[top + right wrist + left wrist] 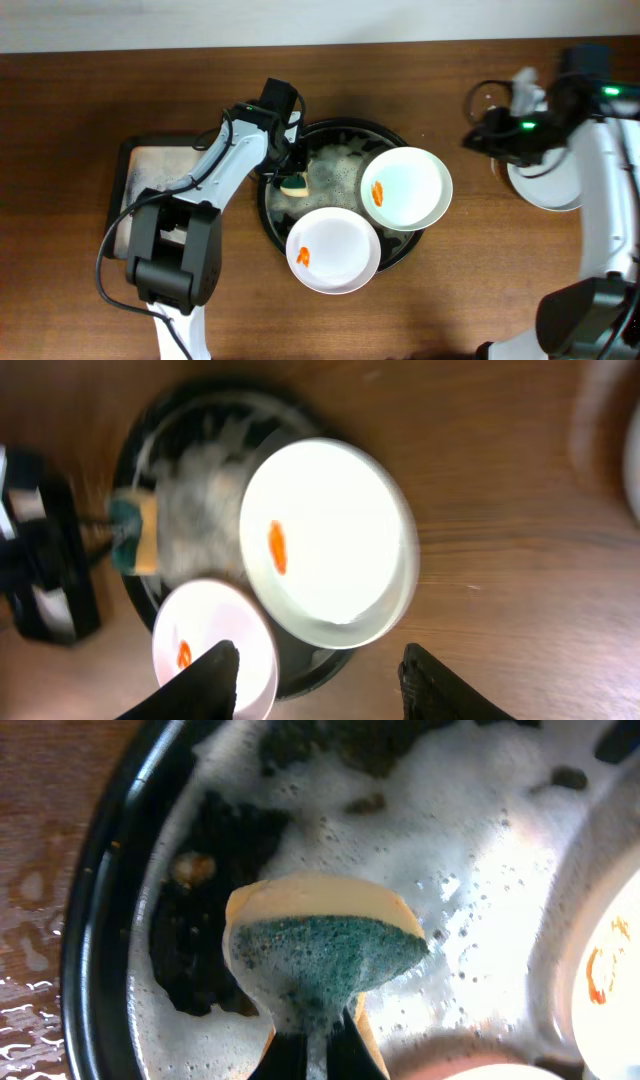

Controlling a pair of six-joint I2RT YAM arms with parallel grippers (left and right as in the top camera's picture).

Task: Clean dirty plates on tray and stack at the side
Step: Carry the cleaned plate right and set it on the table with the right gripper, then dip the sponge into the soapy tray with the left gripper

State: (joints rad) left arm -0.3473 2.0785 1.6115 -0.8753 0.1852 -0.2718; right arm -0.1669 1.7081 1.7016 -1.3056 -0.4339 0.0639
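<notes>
The round black tray (272, 215) holds foam and two white plates, each with an orange smear: one at the right (408, 188), one at the front (333, 250). A third pale plate (548, 190) lies on the wood at the far right, partly under my right arm. My left gripper (290, 170) is shut on a soapy yellow and green sponge (320, 955) over the tray's foamy left part (85, 950). My right gripper (320, 680) is open and empty, hovering above the table right of the tray; both tray plates (330, 530) (210, 650) show below it.
A smaller rectangular dark-rimmed pale sponge tray (135, 175) sits at the left of the round tray. Water drops lie on the wood beside the tray's left rim (25, 950). The table's back edge meets a white wall (300, 20).
</notes>
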